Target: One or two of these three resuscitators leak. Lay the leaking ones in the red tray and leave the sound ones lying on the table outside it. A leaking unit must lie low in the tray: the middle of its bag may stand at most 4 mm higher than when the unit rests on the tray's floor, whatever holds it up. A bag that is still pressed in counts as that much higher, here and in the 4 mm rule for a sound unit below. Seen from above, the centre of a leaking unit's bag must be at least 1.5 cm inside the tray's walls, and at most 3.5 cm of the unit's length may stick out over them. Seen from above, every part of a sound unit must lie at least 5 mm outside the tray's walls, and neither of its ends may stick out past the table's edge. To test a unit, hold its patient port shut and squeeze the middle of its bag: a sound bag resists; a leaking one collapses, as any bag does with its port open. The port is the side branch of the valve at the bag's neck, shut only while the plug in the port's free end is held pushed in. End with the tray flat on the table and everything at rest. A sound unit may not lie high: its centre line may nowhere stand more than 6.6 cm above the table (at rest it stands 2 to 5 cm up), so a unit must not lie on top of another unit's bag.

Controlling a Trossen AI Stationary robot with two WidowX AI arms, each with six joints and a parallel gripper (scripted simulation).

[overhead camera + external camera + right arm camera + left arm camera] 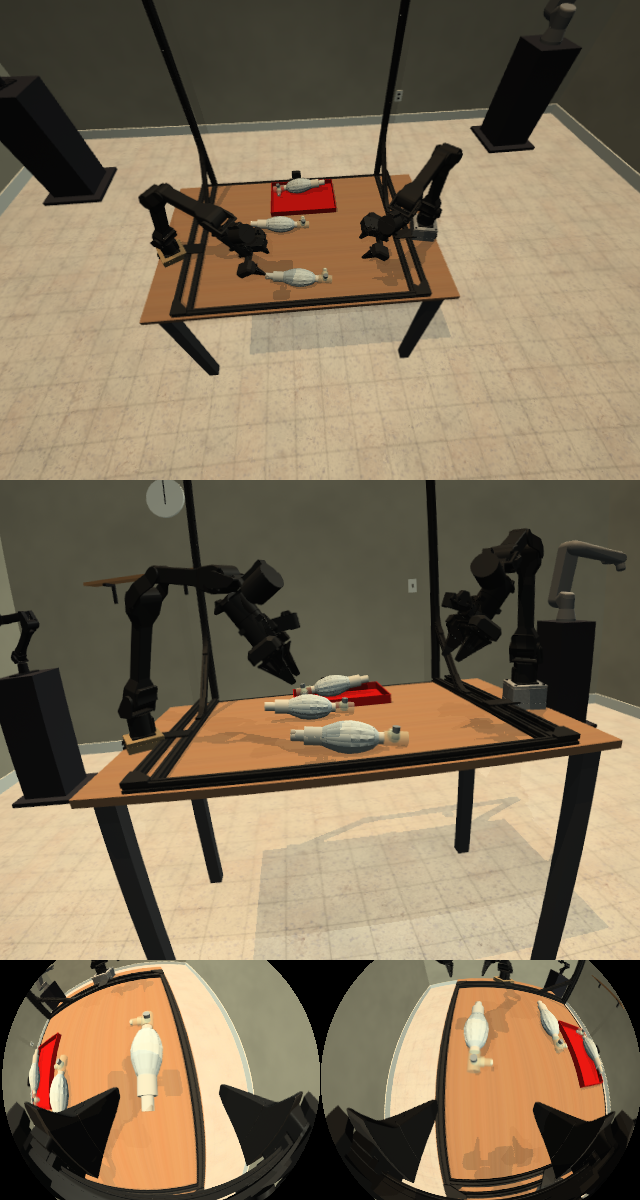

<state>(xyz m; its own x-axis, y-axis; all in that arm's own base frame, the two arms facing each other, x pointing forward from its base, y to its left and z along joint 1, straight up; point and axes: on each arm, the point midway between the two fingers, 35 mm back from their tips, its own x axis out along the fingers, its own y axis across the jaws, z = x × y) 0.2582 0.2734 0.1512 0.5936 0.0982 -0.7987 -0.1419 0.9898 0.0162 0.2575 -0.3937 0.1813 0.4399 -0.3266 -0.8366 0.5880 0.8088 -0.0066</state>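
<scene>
beneath the right tool (265, 262) (296, 677) (171, 1091) | front resuscitator (299, 277) (351, 736) (476, 1031) (147, 1052) is lying on the counter (336, 248) (439, 712) (520, 1085) (100, 1035) | right tool and left tool (362, 246) (453, 655) (487, 1107) are gaping wide, gripping nothing | bag is probably staying soft, stiffer neck offering safer hold
</scene>
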